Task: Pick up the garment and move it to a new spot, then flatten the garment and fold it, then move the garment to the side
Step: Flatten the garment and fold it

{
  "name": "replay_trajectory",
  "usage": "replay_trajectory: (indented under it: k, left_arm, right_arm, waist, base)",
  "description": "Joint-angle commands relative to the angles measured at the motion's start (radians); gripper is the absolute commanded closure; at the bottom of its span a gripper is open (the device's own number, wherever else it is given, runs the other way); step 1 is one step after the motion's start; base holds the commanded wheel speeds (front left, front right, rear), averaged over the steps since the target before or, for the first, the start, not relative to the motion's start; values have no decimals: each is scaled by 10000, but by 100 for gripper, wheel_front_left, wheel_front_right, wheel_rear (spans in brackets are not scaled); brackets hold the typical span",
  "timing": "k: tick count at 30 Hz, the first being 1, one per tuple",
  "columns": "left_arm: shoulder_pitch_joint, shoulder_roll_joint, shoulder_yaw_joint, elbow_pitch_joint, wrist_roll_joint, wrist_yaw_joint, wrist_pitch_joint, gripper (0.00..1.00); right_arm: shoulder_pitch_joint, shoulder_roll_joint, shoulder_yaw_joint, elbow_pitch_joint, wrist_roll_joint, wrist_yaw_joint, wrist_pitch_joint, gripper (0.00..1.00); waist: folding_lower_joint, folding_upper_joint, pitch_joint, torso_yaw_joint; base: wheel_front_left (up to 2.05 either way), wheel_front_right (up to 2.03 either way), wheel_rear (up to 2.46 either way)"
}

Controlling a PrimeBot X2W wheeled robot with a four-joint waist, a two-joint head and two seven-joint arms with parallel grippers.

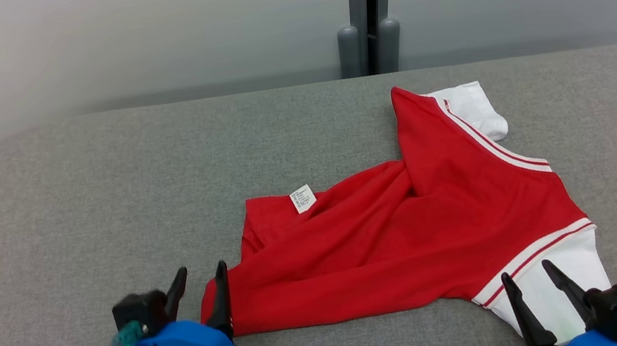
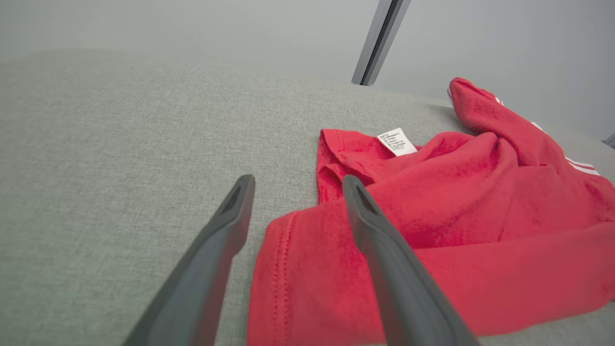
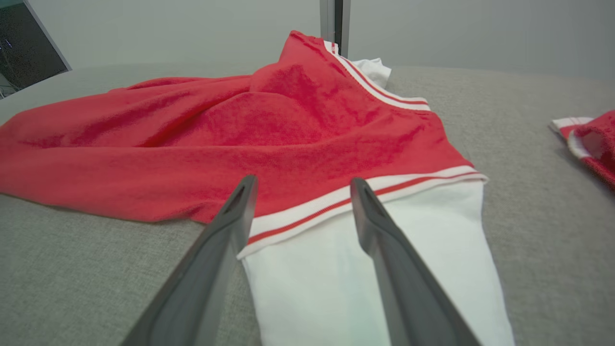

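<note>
The red garment (image 1: 406, 232) with white sleeves lies rumpled on the grey table (image 1: 100, 201), right of its middle. The left gripper (image 1: 201, 271) straddles the garment's near left corner with its fingers apart. The right gripper (image 1: 525, 269), also spread and holding nothing, is over the near white sleeve (image 1: 557, 275).

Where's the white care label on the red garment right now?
Head view, centre: the label lies at the far left corner of the garment, beyond the left gripper.
</note>
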Motion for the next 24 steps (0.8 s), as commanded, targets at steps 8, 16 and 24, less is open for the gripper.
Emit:
replay_trajectory:
  k: [8,16,24]
  left_arm:
    - [-1932,1042,-2256,763,-1790,-61,2006,0]
    - [-2265,1464,-3781,1458,-2556,-48,2684,0]
    - [-2421,1337,-4658,1891,-2819,-49,2278,100]
  right_arm:
    - [-376,-15,168,57,-122,-1,-2,0]
    - [-416,-15,175,92,-182,-1,-2,0]
    - [-519,-13,289,118,-240,-1,-2,0]
  waist:
    - [-1,0,521,-196]
    - [-1,0,622,-291]
    - [-1,0,629,-240]
  base:
    - [0,0,0]
    - [0,0,0]
    - [0,0,0]
